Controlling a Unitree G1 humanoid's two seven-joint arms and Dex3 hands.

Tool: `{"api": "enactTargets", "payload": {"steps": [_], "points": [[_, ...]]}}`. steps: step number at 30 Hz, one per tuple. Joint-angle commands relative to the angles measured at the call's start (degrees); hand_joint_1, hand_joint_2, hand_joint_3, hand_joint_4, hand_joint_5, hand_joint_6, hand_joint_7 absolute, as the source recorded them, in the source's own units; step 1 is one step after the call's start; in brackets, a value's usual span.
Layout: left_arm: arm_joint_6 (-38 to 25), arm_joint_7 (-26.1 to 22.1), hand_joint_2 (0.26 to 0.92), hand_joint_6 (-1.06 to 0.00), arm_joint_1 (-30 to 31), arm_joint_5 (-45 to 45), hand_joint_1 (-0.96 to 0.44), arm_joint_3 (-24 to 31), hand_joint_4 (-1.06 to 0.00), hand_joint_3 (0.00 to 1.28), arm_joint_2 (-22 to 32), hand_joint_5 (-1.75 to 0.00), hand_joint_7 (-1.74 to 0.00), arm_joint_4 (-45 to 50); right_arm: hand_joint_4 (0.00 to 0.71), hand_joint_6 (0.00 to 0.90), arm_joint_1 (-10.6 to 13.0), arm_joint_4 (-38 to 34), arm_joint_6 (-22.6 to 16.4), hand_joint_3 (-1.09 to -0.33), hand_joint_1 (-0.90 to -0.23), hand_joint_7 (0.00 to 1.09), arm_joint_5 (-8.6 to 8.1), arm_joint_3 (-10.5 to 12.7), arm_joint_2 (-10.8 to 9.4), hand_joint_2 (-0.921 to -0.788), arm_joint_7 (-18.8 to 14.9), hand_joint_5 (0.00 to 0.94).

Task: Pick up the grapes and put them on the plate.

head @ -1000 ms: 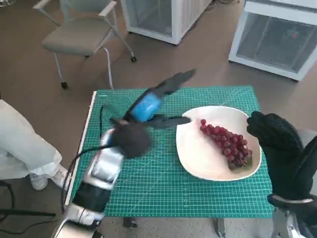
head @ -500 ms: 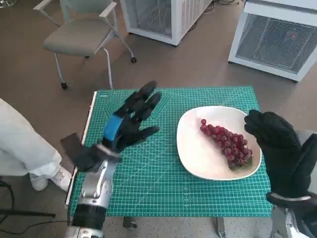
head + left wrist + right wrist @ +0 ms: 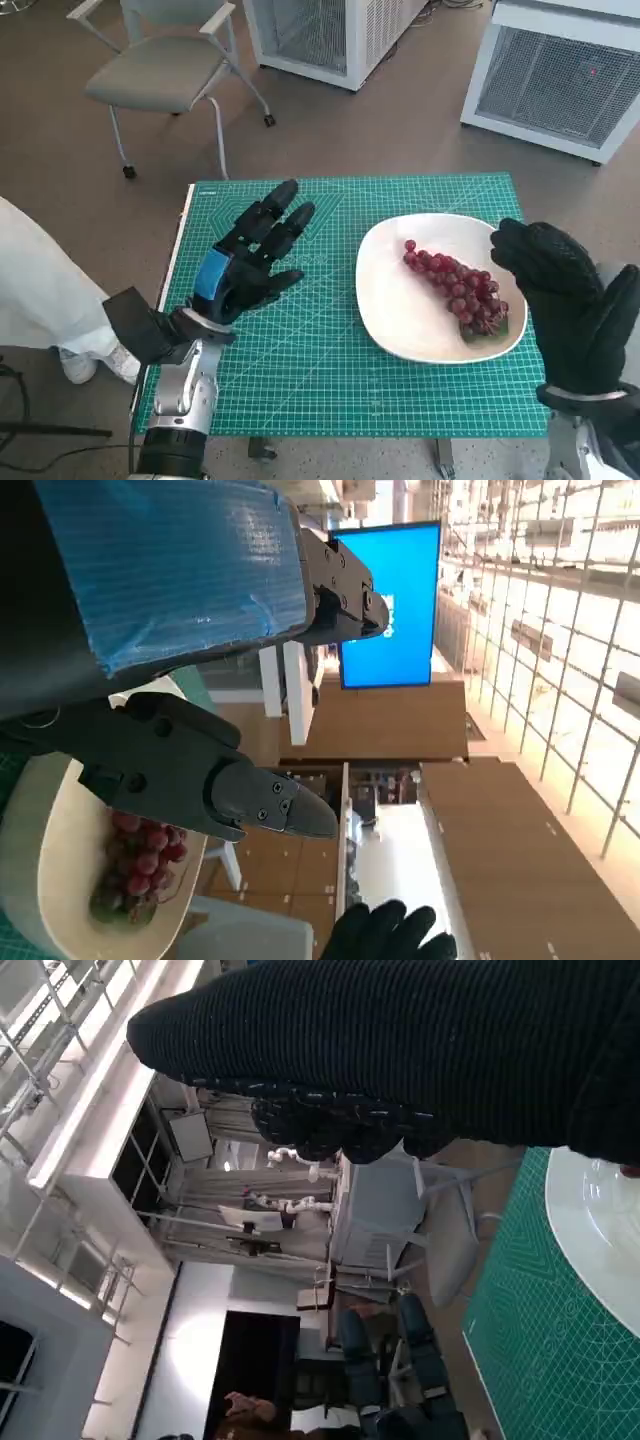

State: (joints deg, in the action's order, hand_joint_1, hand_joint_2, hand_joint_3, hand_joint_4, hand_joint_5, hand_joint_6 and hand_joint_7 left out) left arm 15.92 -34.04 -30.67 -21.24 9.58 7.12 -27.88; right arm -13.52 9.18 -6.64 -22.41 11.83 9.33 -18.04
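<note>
Red and glossy, the grapes (image 3: 458, 290) lie as one long bunch inside the plate (image 3: 400, 310), its long axis running on a slant from a single berry near the plate's far middle down toward the near right rim, where the cluster widens over a bit of green. The berries are small, round and tightly packed. In the left wrist view the grapes (image 3: 138, 860) show again, heaped in the hollow of the plate (image 3: 55, 865) behind a black finger. The plate is white, smooth and shallow, roughly oval with a raised lip, and holds nothing but the bunch. It sits on the right half of a green cutting mat (image 3: 330, 370) printed with a fine pale grid, which covers the small table. The left hand (image 3: 245, 262), hard black with blue tape on its back, hovers over the mat's left half, well apart from the plate, fingers spread wide and empty, pointing away toward the far edge. The right hand (image 3: 565, 300), in a black knitted glove, stands just beside the plate's right rim, holding nothing; how far its fingers are spread I cannot tell. A grey chair (image 3: 165, 70) stands on the brown floor beyond the table, and a person's pale trouser leg (image 3: 40, 290) shows at the left.
</note>
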Motion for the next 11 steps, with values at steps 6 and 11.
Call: {"api": "enactTargets", "payload": {"steps": [6,11], "points": [[0.2,-0.8,0.921,-0.40,1.7,-0.6,-0.42,1.0,-0.35,0.01,1.2,-0.01,-0.01,2.0,0.414,0.221,0.2,-0.6,1.3,-0.626,-0.325,1.02,-0.36,-0.1,0.8,-0.921,-0.3,0.846],[0.6,-1.1,0.921,-0.39,2.1,-0.7,-0.42,1.2,-0.35,0.01,1.3,0.00,0.00,2.1,0.417,0.222,0.2,-0.5,1.4,-0.627,-0.324,1.02,-0.50,-0.2,0.8,-0.921,-0.4,0.846]]}}
